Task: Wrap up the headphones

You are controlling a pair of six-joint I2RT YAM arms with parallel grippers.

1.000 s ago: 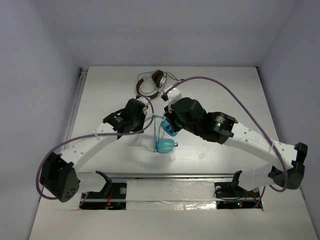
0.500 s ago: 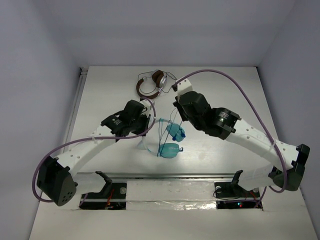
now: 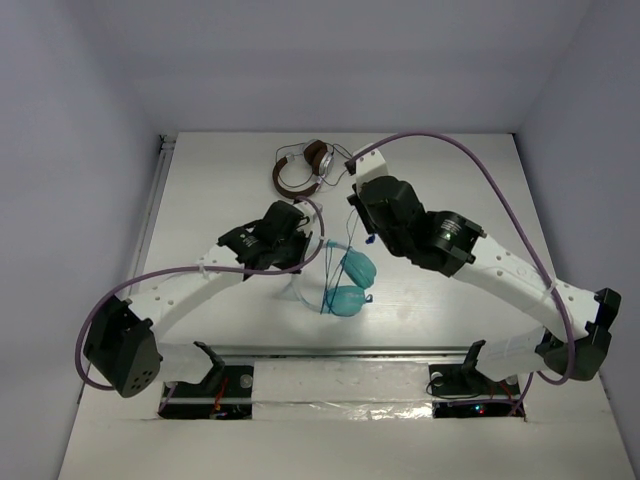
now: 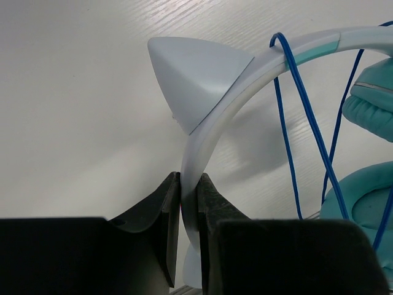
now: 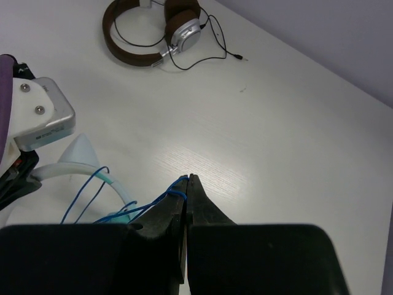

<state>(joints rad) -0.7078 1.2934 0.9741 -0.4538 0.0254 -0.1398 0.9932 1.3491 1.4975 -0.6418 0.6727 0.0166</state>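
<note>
The headphones have two teal ear cups point(image 3: 348, 285) near the table's middle, a white headband point(image 4: 212, 123) with a white cat-ear fin, and a thin blue cable point(image 4: 301, 123) looped over the band. My left gripper point(image 4: 188, 184) is shut on the white headband and holds it up. My right gripper point(image 5: 188, 178) is shut on the blue cable point(image 5: 161, 200), which runs from its tips down left to the headband point(image 5: 116, 184). In the top view the right gripper point(image 3: 368, 238) sits above and right of the cups, the left gripper point(image 3: 305, 255) just left of them.
Brown-and-silver headphones point(image 3: 303, 168) with a dark thin cable lie at the table's far middle, also in the right wrist view point(image 5: 156, 31). The purple cable hoses arc over both arms. The table's far edge meets the grey wall.
My right gripper has lifted and drawn back toward the far right, pulling the blue cable away from the cups. The left gripper with the headband has shifted right; the ear cups hang closer together.
</note>
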